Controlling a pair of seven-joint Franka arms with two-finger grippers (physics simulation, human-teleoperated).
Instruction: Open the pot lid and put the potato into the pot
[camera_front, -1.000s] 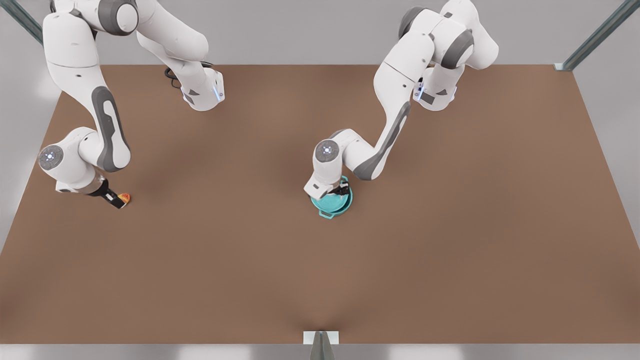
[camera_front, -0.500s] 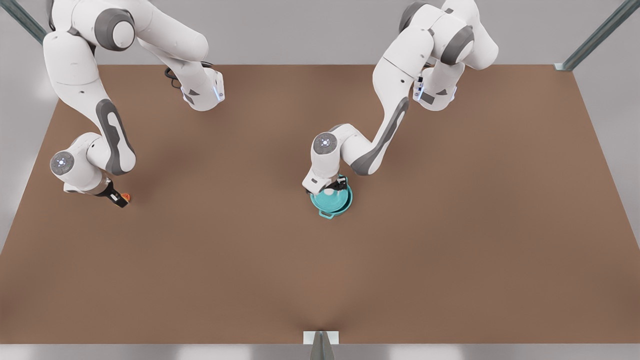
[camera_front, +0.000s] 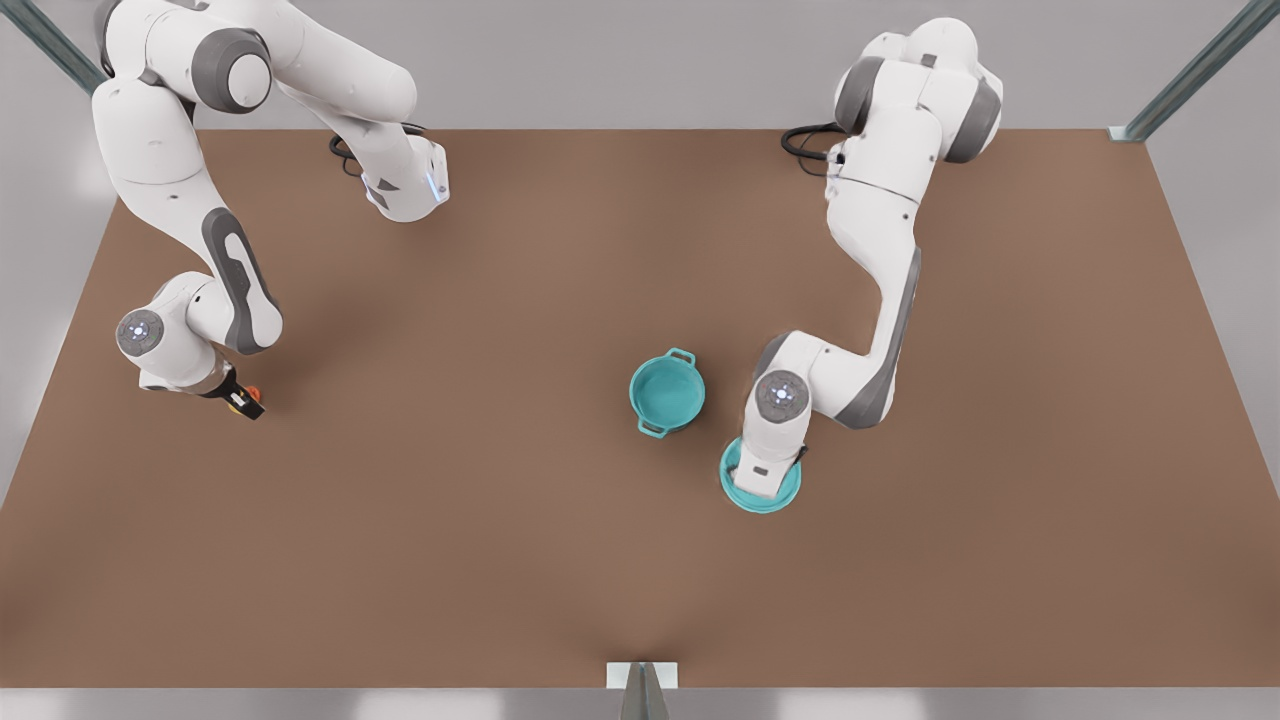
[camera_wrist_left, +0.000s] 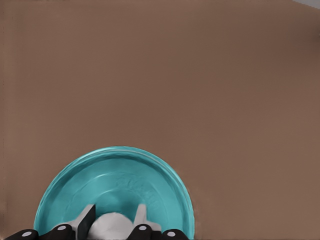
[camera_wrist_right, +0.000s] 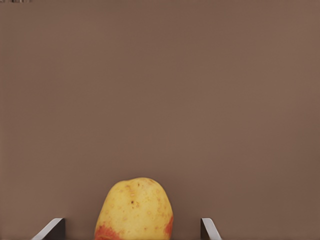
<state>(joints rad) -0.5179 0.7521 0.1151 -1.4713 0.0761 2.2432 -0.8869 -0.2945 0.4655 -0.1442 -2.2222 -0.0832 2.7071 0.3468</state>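
The teal pot stands uncovered near the table's middle, its teal inside showing. The pot lid is off it, toward the front view's right and nearer the front edge, under my left gripper. In the left wrist view my left gripper is shut on the white knob of the pot lid. At the front view's left the potato lies on the table by my right gripper. My right gripper is open, its fingers spread either side of the potato and apart from it.
The brown table runs wide between the potato and the pot. Both arm bases stand along the far edge. A small bracket sits at the middle of the near edge.
My left gripper has lifted the lid off the pot and carried it to the front view's right and nearer. My right gripper has shifted slightly at the potato.
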